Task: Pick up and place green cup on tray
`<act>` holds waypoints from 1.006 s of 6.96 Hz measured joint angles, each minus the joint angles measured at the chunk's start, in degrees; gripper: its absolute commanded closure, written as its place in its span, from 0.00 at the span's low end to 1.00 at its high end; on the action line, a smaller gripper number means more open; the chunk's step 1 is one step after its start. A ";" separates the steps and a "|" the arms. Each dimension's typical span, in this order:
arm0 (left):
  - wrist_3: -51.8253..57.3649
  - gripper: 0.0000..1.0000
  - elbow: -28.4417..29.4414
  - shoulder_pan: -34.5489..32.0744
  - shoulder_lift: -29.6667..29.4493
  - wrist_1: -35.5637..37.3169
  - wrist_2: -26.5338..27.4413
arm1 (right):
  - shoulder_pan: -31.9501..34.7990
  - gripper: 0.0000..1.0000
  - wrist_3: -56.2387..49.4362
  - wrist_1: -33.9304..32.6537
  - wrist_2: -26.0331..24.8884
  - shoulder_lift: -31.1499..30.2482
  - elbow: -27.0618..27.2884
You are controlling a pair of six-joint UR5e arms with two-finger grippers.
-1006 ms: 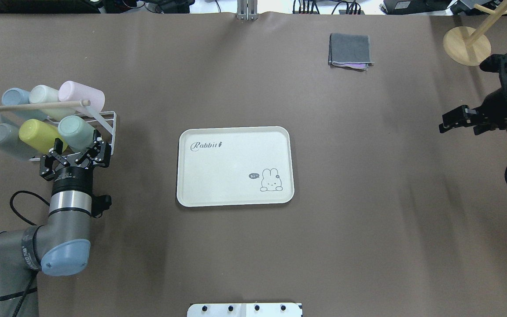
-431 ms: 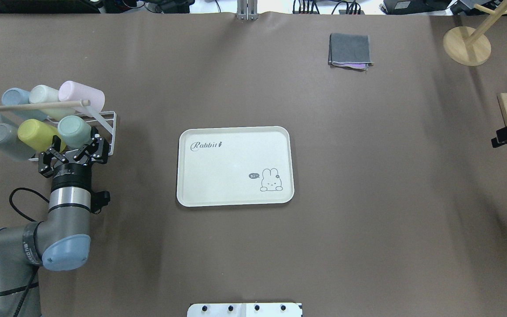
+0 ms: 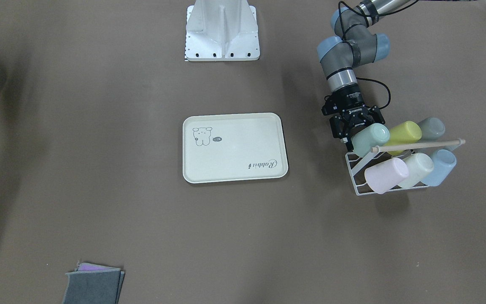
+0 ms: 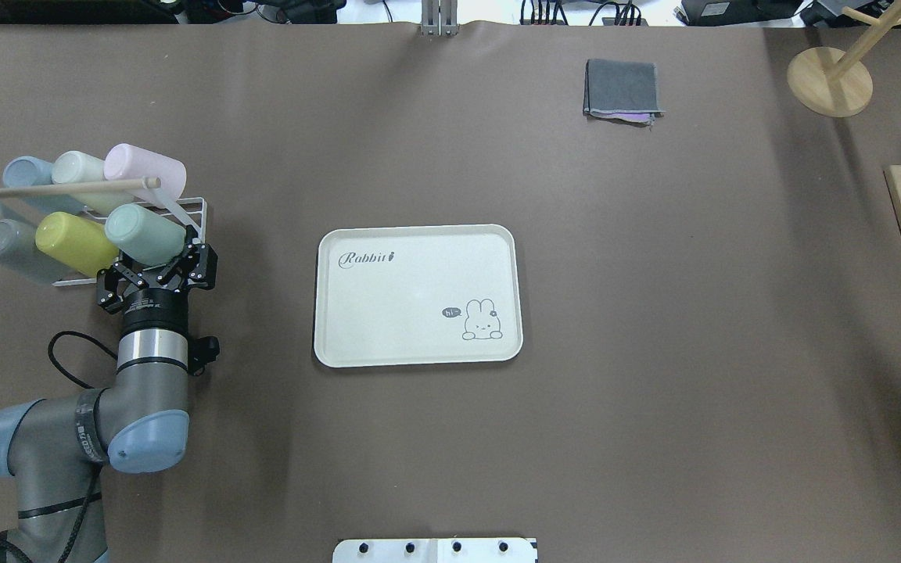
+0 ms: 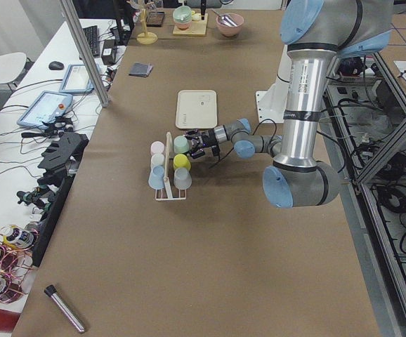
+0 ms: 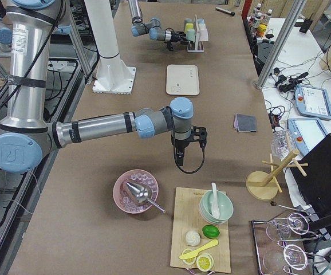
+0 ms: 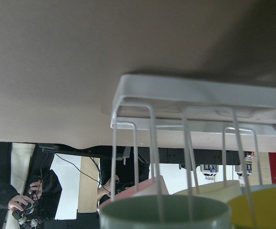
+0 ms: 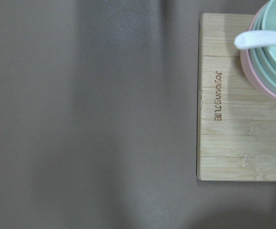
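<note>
The green cup (image 4: 145, 232) sits tilted on the white wire rack (image 4: 194, 213), beside the yellow-green cup (image 4: 75, 242) and well apart from the tray (image 4: 411, 297). Its lower end lies right at the left gripper (image 4: 155, 268), whose jaws stand spread either side of it; contact cannot be told

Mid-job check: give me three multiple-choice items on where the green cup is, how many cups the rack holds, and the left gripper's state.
1. Against the tray, the green cup sits: A on it; B off it, in the wire rack; C under it.
2. The rack holds how many cups: A four; B five; C six.
3. The left gripper is: A open; B shut on the green cup; C shut on nothing.
Key: B, it lies tilted in the rack. C, two rows of three. A, it stands spread beside the cup.
</note>
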 measured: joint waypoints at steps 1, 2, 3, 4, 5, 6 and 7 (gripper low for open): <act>0.00 0.03 0.36 -0.10 -0.34 -0.07 0.01 | 1.45 0.01 -3.67 -7.17 0.11 0.51 3.02; 0.01 0.03 0.36 -0.24 -0.40 -0.37 -0.02 | 2.70 0.01 -7.89 -11.92 0.20 0.89 4.39; 0.05 0.03 0.29 -0.44 -0.38 -1.28 -0.11 | 3.63 0.01 -10.17 -13.92 0.67 1.00 4.65; 0.09 0.03 0.19 -0.83 -0.25 -2.49 -0.19 | 4.42 0.01 -11.19 -14.55 1.96 0.92 4.25; 0.14 0.03 0.08 -1.19 0.08 -3.18 -0.22 | 5.42 0.01 -12.43 -14.67 3.62 0.72 3.16; 0.16 0.03 -0.03 -1.40 0.68 -3.52 -0.23 | 6.54 0.01 -14.58 -14.68 4.94 0.54 1.68; 0.17 0.03 -0.16 -1.47 1.41 -3.85 -0.24 | 7.48 0.01 -16.40 -14.63 5.60 0.38 0.55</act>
